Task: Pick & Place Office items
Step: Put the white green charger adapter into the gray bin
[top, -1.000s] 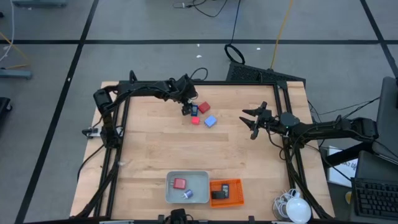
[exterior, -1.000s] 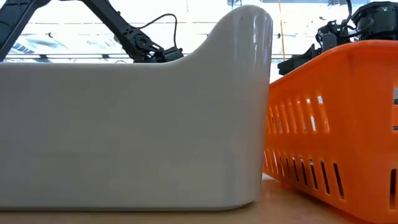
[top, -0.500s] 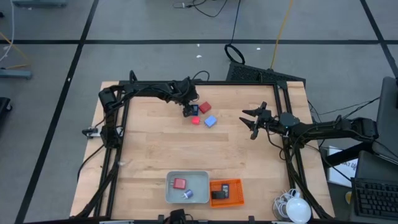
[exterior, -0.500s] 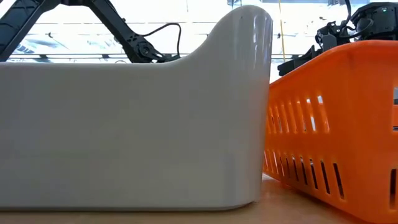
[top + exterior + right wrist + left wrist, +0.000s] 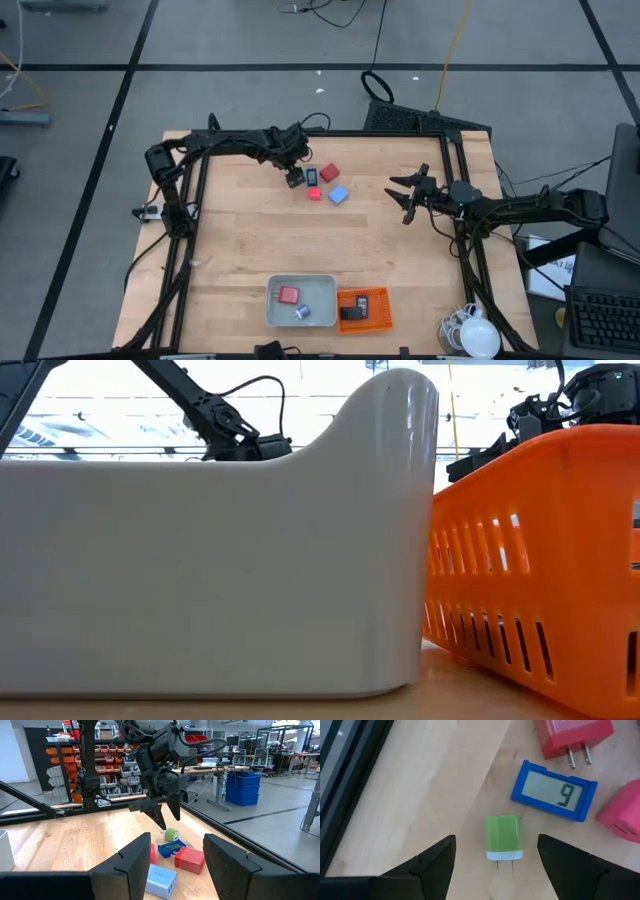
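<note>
Open left end effector [image 5: 495, 857] straddles one green block [image 5: 503, 838]; open right end effector [image 5: 404, 198] waits empty.

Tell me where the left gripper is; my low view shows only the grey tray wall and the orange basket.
Observer: The left gripper hovers open at the table's far side, with the green charger lined up between its fingers, not yet gripped.
Operator: What lies near it?
Observer: A blue display showing 9, a red plug and a pink block, all close beside the charger.
Operator: And the right gripper?
Observer: The right gripper waits open and empty over the table's right side.
</note>
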You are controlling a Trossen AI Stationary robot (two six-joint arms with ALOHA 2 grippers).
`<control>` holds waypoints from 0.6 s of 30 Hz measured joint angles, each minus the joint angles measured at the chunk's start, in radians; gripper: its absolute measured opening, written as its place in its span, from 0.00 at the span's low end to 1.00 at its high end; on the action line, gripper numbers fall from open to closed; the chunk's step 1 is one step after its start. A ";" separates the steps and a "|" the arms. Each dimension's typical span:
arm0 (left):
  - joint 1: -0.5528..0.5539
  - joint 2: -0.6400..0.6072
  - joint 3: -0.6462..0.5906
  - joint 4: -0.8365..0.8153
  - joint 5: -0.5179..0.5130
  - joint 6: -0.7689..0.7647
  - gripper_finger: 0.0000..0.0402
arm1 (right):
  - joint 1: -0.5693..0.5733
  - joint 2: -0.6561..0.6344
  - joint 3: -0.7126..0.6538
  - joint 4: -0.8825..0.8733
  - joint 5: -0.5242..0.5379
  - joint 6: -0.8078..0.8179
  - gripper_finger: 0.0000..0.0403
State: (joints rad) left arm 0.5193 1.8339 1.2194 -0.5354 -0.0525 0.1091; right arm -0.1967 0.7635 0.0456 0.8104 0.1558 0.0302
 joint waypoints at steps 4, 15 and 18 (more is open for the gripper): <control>0.000 0.006 0.001 0.014 0.022 -0.007 0.71 | 0.000 0.000 0.000 0.000 0.000 0.000 0.42; 0.002 0.078 0.001 0.011 0.071 0.016 0.71 | 0.000 0.000 0.000 0.000 0.000 0.000 0.42; 0.003 0.087 0.001 0.015 0.064 0.017 0.71 | 0.000 0.000 0.000 0.000 0.000 0.000 0.42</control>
State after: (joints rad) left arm 0.5224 1.9204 1.2205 -0.5206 0.0111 0.1257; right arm -0.1969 0.7631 0.0452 0.8108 0.1558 0.0299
